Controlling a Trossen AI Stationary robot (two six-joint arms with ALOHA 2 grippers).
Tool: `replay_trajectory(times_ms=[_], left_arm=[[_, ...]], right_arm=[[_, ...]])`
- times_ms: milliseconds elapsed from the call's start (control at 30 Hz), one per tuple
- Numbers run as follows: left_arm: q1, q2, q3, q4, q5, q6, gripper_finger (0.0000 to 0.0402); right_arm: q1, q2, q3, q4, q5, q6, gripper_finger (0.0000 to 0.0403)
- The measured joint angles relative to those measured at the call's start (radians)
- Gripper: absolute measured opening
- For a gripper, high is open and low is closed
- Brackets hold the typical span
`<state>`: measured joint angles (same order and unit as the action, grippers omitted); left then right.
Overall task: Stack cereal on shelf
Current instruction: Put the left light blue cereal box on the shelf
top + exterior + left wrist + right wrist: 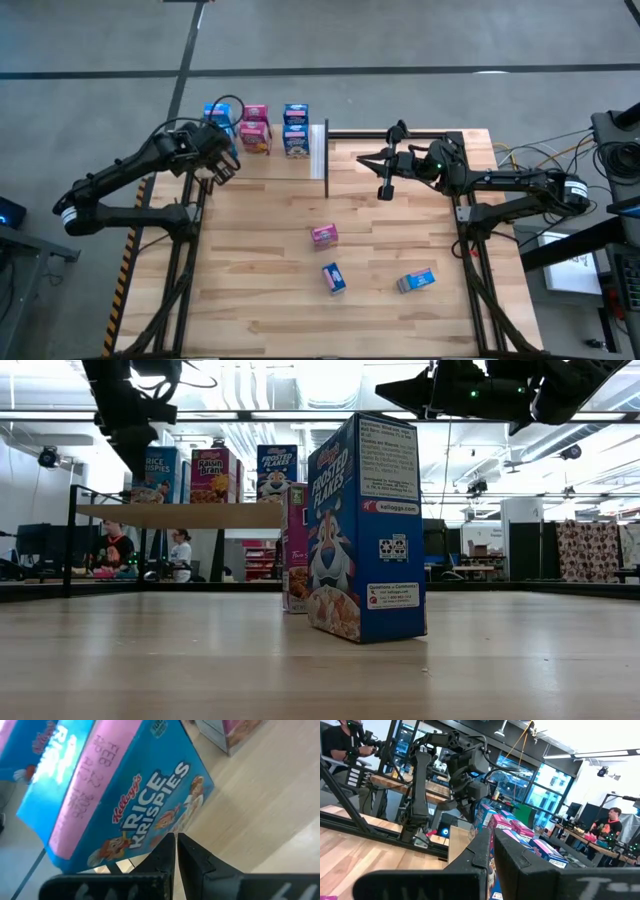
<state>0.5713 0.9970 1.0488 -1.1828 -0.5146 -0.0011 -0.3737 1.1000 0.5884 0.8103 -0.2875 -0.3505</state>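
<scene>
Cereal boxes lie scattered on the plank table [260,300]: toward the near edge a blue box [333,278] and another blue one [416,281] nearer the right edge, then a pink box [324,235] at mid-table. Farther back, the shelf [270,163] at the far left corner carries blue and pink boxes [254,128] upright. Left gripper [224,170] hovers at the shelf's left end, clenched on nothing, just beside a Rice Krispies box [135,800]. Right gripper [386,191] hangs beside the shelf's white strip [319,150], clenched, empty.
</scene>
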Motion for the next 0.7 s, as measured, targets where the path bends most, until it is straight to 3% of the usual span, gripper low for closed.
replay_trajectory(times_ms=[433, 600, 700], left_arm=[[0.004, 0.000, -0.043, 0.016, -0.096, -0.031, 0.0001], [0.004, 0.000, -0.051, 0.020, -0.095, -0.035, 0.0001], [0.004, -0.001, -0.040, 0.018, -0.022, -0.045, 0.0001]], right_arm=[[0.000, 0.001, 0.000, -0.001, 0.000, -0.001, 0.0013], [0.000, 0.001, 0.000, -0.001, 0.000, -0.001, 0.0013], [0.000, 0.001, 0.000, -0.001, 0.000, -0.001, 0.0013]])
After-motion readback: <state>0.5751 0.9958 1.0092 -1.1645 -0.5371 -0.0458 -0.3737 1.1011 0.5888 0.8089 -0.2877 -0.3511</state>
